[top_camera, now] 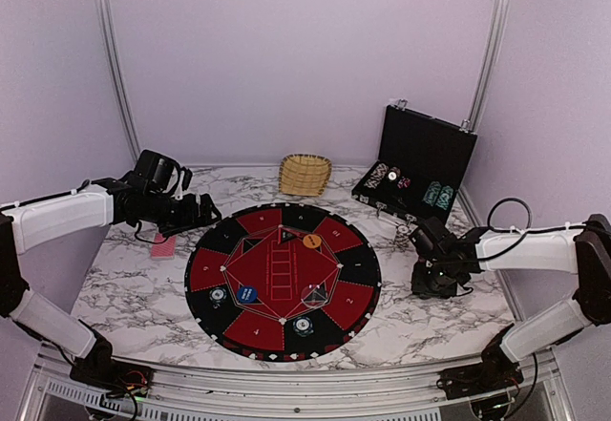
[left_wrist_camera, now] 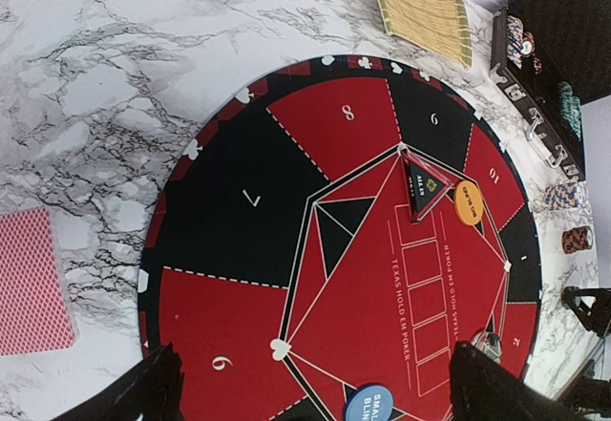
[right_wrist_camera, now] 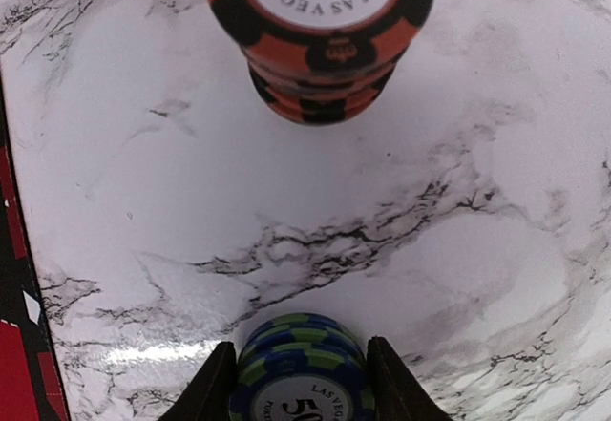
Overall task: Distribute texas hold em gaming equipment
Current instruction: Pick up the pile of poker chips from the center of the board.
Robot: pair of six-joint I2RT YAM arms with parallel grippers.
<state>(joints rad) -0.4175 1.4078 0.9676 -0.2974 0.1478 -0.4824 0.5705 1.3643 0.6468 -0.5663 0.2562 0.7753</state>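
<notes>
My right gripper (right_wrist_camera: 301, 383) is shut on a short stack of blue-and-green poker chips (right_wrist_camera: 301, 368), low over the marble right of the mat. An orange-and-black chip stack (right_wrist_camera: 320, 39) stands on the table just ahead of it. My left gripper (left_wrist_camera: 320, 392) hangs open and empty above the mat's left part (top_camera: 202, 213). On the mat lie a blue button disc (left_wrist_camera: 370, 404), an orange button disc (left_wrist_camera: 469, 203), a pinkish disc (top_camera: 313, 294) and two teal-and-white chips (top_camera: 218, 296) (top_camera: 303, 326). Left of the mat, a red-backed playing card (left_wrist_camera: 33, 283) lies on the marble.
The round black-and-red numbered mat (top_camera: 234, 330) fills the table's middle. A wicker basket (top_camera: 305, 175) stands at the back. An open black case (top_camera: 430, 149) with more chips sits back right. A bluish chip stack (left_wrist_camera: 563, 195) stands between case and mat.
</notes>
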